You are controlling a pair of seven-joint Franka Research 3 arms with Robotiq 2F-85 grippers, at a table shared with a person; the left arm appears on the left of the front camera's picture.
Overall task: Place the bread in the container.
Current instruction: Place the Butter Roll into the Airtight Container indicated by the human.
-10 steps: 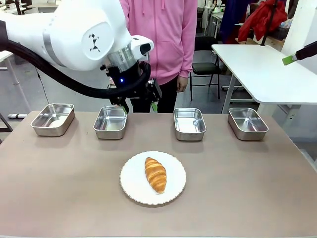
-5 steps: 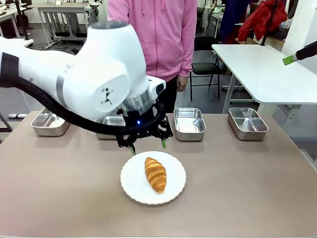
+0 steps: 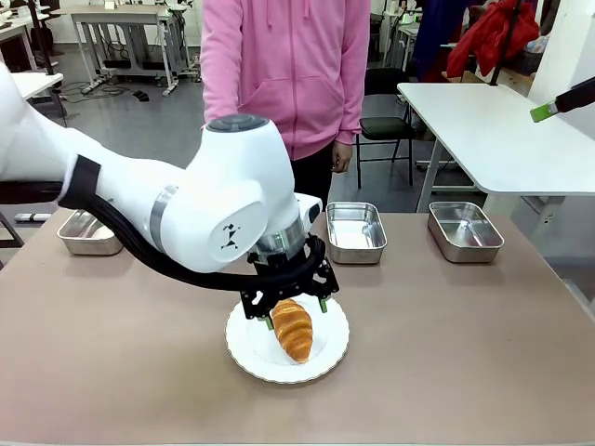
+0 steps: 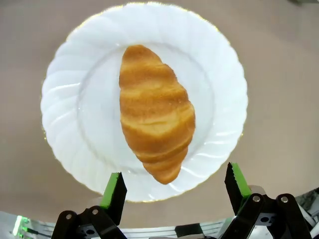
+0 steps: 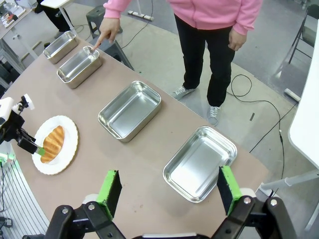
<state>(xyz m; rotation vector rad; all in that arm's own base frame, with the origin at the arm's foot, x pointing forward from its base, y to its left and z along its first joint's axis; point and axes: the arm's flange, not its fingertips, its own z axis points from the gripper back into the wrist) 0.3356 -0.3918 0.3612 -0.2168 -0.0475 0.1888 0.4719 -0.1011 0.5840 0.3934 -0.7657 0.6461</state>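
Nearest, around the middle of the brown table (image 3: 483, 362): a round white plate (image 3: 244, 348) with the bread (image 3: 296, 336), a golden ridged croissant, lying lengthwise at its centre. Directly over the far end of the bread, the left gripper (image 3: 296, 313), pointing down, released, jaws spread wide. From its own wrist camera: one green pad on each side of the croissant's narrow end, both clear of the crust, nothing grasped. Bulky white left arm (image 3: 214, 209) stretched in from the left and across the middle.

Farther back, a row of shallow steel trays along the far edge. From the front: leftmost tray (image 3: 85, 234) half hidden by the arm, third tray (image 3: 355, 232) and rightmost tray (image 3: 465, 230) in plain sight. From the right wrist camera, all four in one line. Second from the left: the container (image 5: 79, 64), with a person's hand (image 5: 106, 31) above it, index finger pointing down at its far rim; touching or not, impossible to tell. Right gripper (image 5: 168, 185) high above the right end of the table, also released, green pads far apart, holding nothing.

Beyond the table, the person (image 3: 288, 84) in a pink hooded top and dark trousers, standing at the far side. Behind and to the right, a white table (image 3: 483, 130) and a dark chair (image 3: 383, 111).
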